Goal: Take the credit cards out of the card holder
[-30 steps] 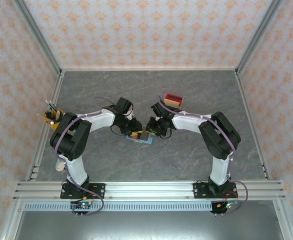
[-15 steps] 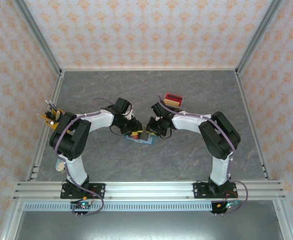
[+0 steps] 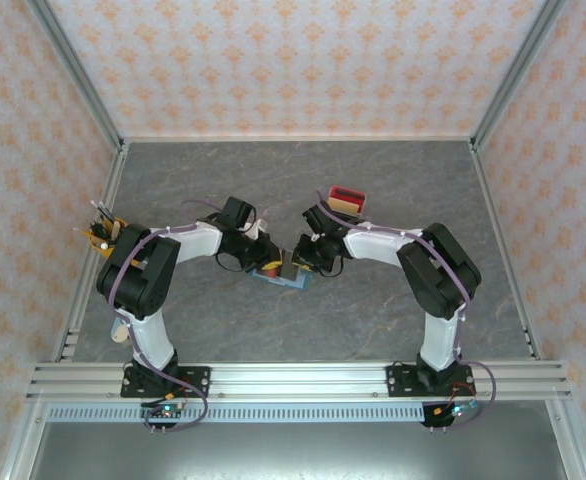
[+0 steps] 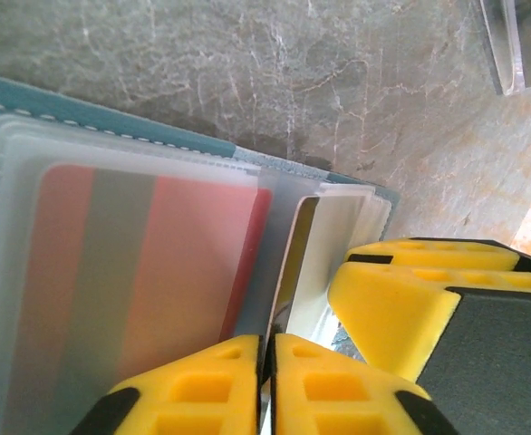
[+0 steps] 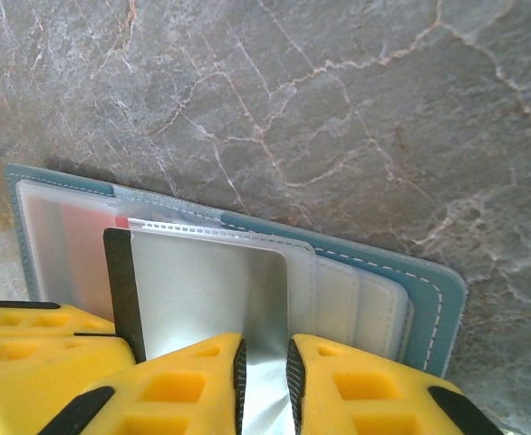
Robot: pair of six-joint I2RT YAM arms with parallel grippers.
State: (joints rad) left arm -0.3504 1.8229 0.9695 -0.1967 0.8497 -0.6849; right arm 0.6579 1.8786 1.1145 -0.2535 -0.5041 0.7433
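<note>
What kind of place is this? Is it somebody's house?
Probably a robot testing booth, not a home. A left arm and a right arm are bolted to a metal rail at a grey table, closed in by patterned walls.

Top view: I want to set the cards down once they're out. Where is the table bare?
Bare: the far strip between back wall and red box, and the near strip between card holder and front rail. Crowded mid-table, where left gripper and right gripper meet.

Red card [image 4: 170,272] blurred behind sleeve [image 4: 12,236], cut off.
</note>
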